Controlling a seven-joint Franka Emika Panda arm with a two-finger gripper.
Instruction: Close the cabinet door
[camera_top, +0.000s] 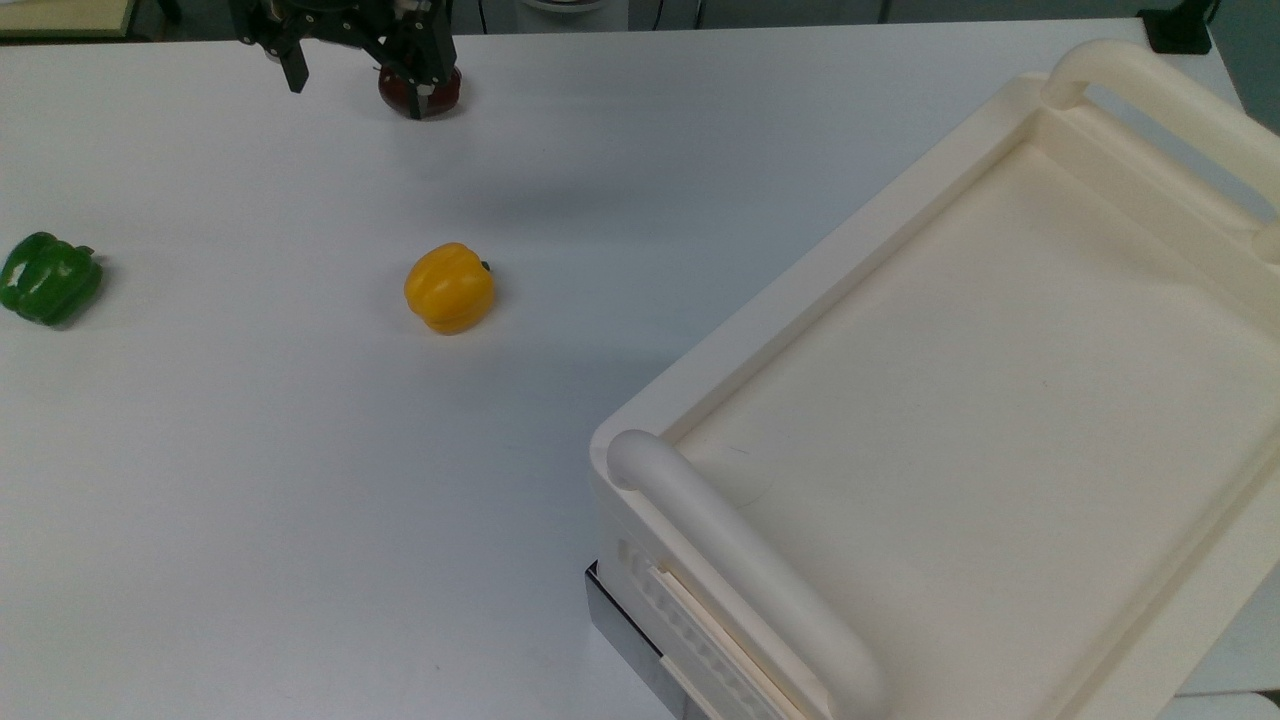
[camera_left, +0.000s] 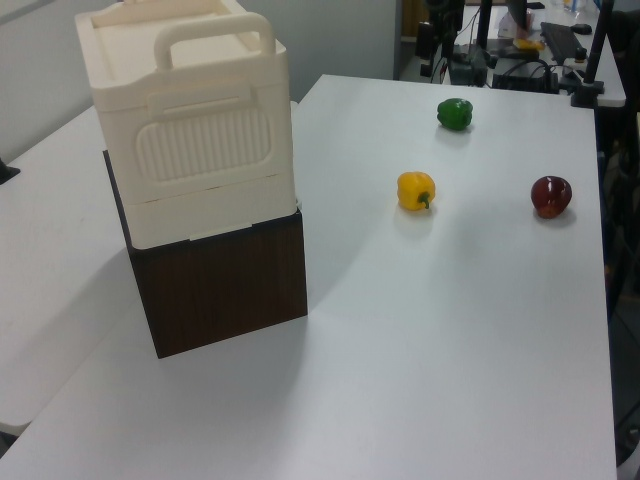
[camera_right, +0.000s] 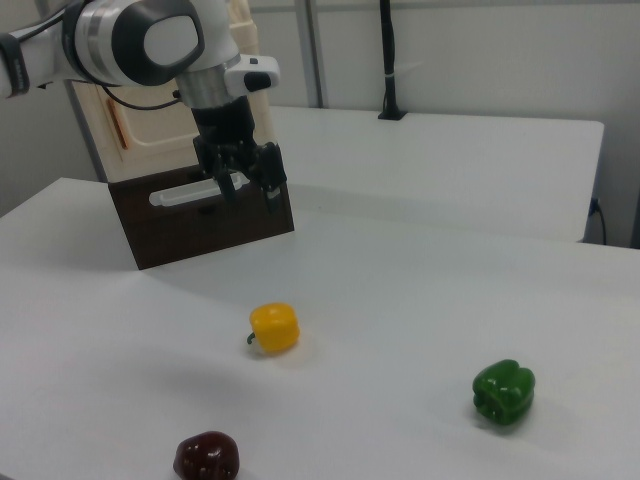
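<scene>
The cabinet (camera_top: 960, 400) is a large cream-white unit with a recessed top and thick bar handles, at the top view's right. It stands on a dark brown base (camera_left: 225, 280). In the right view the cabinet door (camera_right: 160, 125) is a flat cream panel with a small copper handle (camera_right: 118, 125). It looks flush with the cabinet's side and the arm partly hides it. My gripper (camera_top: 355, 85) hangs open and empty at the table's far edge in the top view, well away from the cabinet. In the right view the gripper (camera_right: 248, 192) is in front of the brown base.
A yellow pepper (camera_top: 449, 288) lies mid-table, and a green pepper (camera_top: 48, 278) lies at the top view's left edge. A dark red pepper (camera_top: 428, 95) sits just behind one fingertip. A white bar handle (camera_right: 185, 193) crosses the brown base.
</scene>
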